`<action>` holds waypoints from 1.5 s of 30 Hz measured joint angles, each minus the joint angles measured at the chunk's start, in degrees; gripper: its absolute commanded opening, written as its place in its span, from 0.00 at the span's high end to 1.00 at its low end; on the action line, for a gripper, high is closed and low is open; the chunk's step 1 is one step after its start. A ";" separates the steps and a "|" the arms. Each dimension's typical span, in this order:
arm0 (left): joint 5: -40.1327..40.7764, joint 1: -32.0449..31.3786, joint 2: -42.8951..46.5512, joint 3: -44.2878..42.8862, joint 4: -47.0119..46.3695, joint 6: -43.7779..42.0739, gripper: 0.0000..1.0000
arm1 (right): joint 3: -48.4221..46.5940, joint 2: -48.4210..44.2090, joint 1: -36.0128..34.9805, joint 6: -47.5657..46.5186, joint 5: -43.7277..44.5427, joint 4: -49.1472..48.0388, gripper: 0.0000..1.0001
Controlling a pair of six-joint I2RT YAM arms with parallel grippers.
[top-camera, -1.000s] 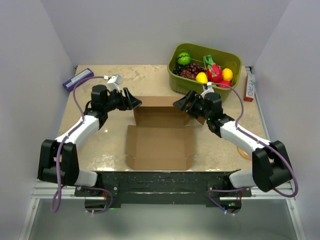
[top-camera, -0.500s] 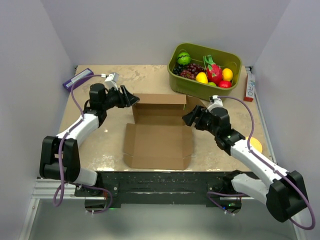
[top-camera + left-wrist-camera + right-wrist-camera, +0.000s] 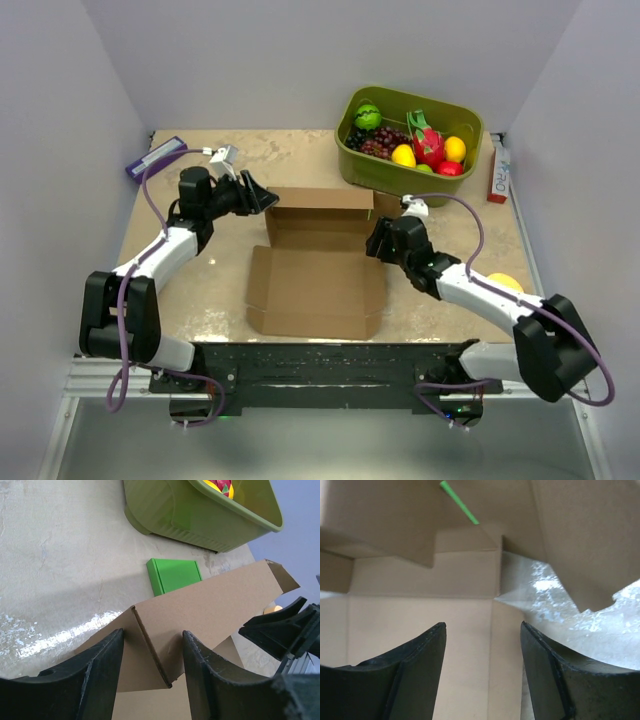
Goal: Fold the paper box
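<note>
The brown paper box (image 3: 318, 285) lies open on the table, its back wall (image 3: 320, 200) standing up and its front panel flat. My left gripper (image 3: 265, 198) is at the box's back left corner. In the left wrist view its jaws (image 3: 152, 632) stand open astride the folded corner flap (image 3: 150, 650), one finger on each side. My right gripper (image 3: 375, 242) hovers at the box's right edge. In the right wrist view the gripper (image 3: 482, 627) is open over the flat side flap (image 3: 507, 645), with nothing between its fingers.
An olive-green bin (image 3: 410, 140) of fruit stands at the back right, close behind the box. A small flat green box (image 3: 174, 575) lies between the bin and the back wall. A purple box (image 3: 155, 158) sits at the back left, a yellow roll of tape beside my right arm.
My right gripper left the box's back right corner, came nearer along the right side, and narrowed its jaws. The left jaws narrowed slightly around the corner flap.
</note>
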State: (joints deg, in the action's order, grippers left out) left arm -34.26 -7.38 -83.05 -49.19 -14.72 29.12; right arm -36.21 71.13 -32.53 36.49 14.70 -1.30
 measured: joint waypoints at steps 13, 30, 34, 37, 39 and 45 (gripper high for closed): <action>-0.13 0.04 0.00 0.00 -0.02 0.07 0.47 | -2.93 12.94 -0.09 -1.11 5.62 -7.72 0.56; -0.09 0.24 -0.07 0.00 -0.28 0.04 0.47 | -4.28 20.20 -3.08 -5.68 5.38 -17.49 0.58; -0.13 0.24 -0.31 0.00 -0.74 0.07 0.48 | -4.81 20.87 -5.49 -6.19 6.32 -17.35 0.57; -0.26 0.24 -0.48 0.00 -1.01 0.11 0.48 | -6.16 22.82 -6.88 -6.47 7.15 -17.62 0.57; -0.09 0.42 -0.52 0.00 -1.09 0.09 0.48 | -7.06 24.04 -7.17 -6.40 7.85 -18.03 0.58; 0.44 0.94 -0.52 0.00 -1.11 0.07 0.48 | -10.10 27.87 -7.19 -5.18 9.84 -19.28 0.55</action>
State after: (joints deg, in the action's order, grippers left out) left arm -33.82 -6.44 -83.57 -49.19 -15.84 29.19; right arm -46.30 99.00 -39.72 31.31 24.53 -20.58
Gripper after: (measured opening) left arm 0.526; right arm 0.430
